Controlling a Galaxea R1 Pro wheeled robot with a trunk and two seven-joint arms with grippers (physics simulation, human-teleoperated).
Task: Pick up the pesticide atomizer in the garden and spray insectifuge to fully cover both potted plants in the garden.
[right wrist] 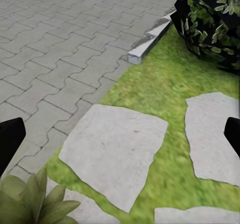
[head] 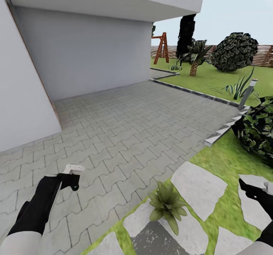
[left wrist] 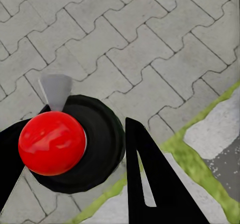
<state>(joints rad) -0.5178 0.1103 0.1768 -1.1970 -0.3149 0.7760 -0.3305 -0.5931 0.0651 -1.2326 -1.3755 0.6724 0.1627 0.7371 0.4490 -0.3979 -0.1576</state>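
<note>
My left gripper [head: 69,180] hangs over the grey paving, shut on the pesticide atomizer [head: 73,169], whose pale trigger head sticks out above the fingers. In the left wrist view the atomizer [left wrist: 95,144] shows end-on: red collar, black body, grey nozzle, with a black finger [left wrist: 150,189] beside it. One potted plant [head: 167,205], a low olive-green rosette, sits at the lawn's edge between the stepping stones, to the right of the atomizer. It also shows in a corner of the right wrist view, potted plant [right wrist: 30,204]. My right gripper [head: 257,195] is open and empty over the stones, right gripper [right wrist: 120,139].
A white house wall [head: 22,96] stands close on the left. A big dark bush [head: 259,130] and a striped curb [head: 223,128] lie to the right, with a short grey post [head: 247,93] behind. Stepping stones [head: 199,186] cross the lawn. A wooden fence [head: 265,56] closes the far side.
</note>
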